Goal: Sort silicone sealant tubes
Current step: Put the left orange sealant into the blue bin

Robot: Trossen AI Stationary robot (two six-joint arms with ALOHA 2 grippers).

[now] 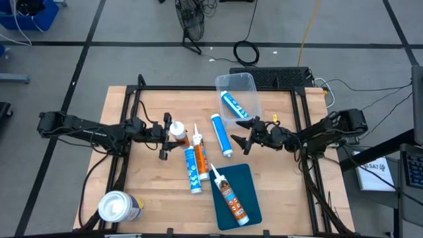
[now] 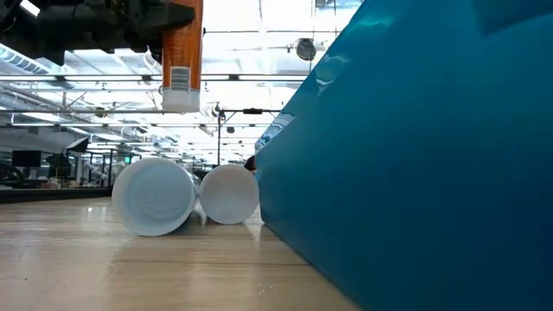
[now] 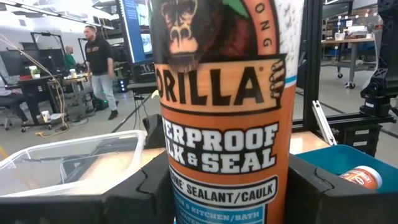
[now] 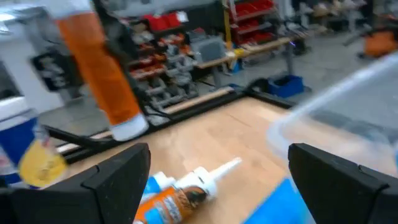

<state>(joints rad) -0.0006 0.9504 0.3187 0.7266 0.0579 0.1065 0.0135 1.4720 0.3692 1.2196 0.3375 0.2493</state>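
Orange tube (image 1: 177, 130) hangs upright above the wooden worktop (image 1: 152, 192), clamped in the left pincer (image 1: 169, 131) at the left of the tube cluster. Right pincer (image 1: 247, 133) hovers wide open and empty near the clear bin (image 1: 246, 82), which holds one blue tube (image 1: 232, 104); another orange tube (image 1: 231, 198) lies on the teal mat (image 1: 250, 182).
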